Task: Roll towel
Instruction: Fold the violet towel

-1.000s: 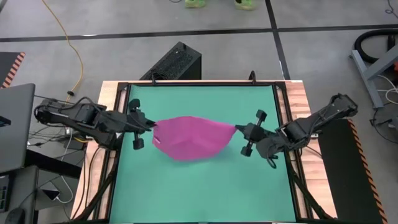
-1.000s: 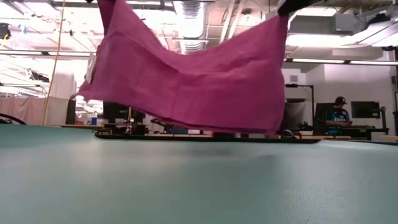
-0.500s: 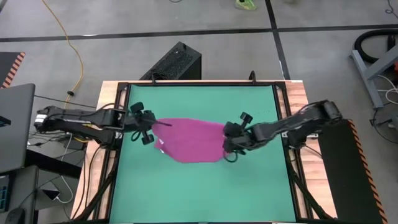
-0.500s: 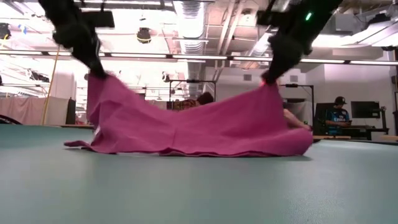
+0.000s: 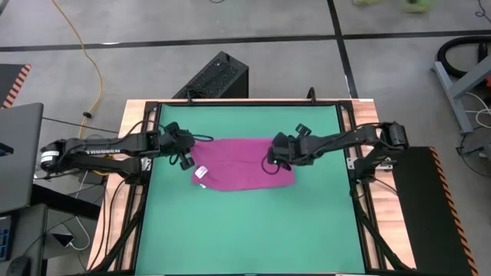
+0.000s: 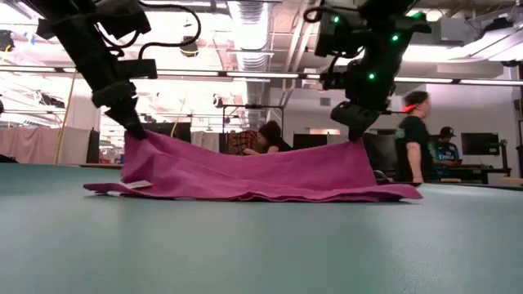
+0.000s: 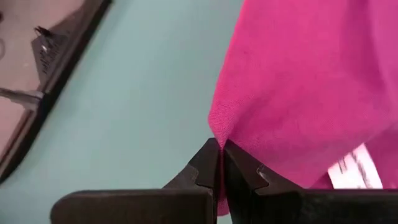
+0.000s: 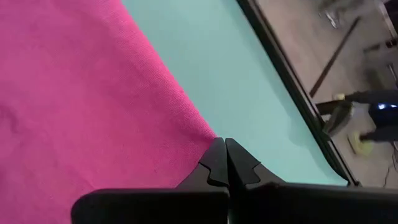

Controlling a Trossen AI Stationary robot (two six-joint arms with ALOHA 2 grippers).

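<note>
Status on roll towel: early stage, no rolling done yet as far as I can judge.

The towel [image 5: 244,162] lies on the green mat [image 5: 253,230] of the table [image 5: 135,107], centre of the high view, slightly below mid-frame. It reads as a flattish band, wider than deep, possibly folded over once; I can't confirm the layer count. White tag [image 5: 202,172] shows at its lower-left corner. In the low view the bulk of the cloth rests on the mat, while the two far corners are tented up off it.

Left tool [image 7: 221,151]: jaws pinched tight on the towel's corner, a nub of fabric bunched between the tips. It sits at the towel's upper-left corner in the high view.

Right tool [image 8: 224,151]: jaws closed together at the towel's edge, at the upper-right corner in the high view. The corner looks caught between the tips, and the low view shows the cloth lifted to it.

Done: towel is down on the mat, roughly spread, both far corners held.
Left: everything that counts. No coil or tube anywhere; the roll has to be started from one edge and carried across, then released.

Person walking past in the room behind, right of the low view; not near the table.
</note>
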